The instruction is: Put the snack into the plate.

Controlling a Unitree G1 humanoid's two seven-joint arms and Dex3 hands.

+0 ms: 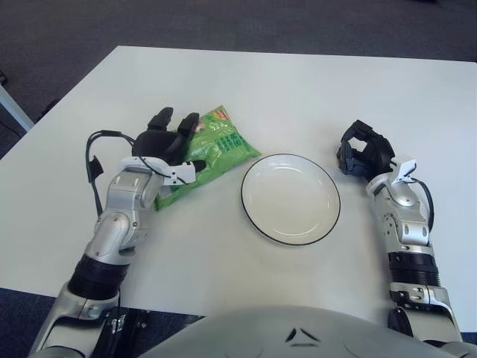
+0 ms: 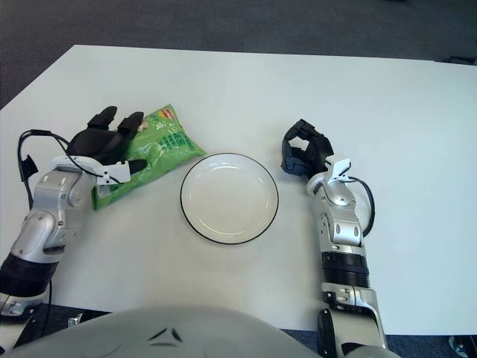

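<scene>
A green snack bag lies flat on the white table, just left of an empty white plate with a dark rim. My left hand is over the bag's left end, with its dark fingers stretched out across the bag's edge and not closed around it. I cannot tell whether it touches the bag. My right hand shows to the right of the plate with its fingers curled, holding nothing.
The white table stretches far behind the plate and bag. Its left edge runs diagonally near my left arm, with dark carpet beyond. A black cable loops beside my left wrist.
</scene>
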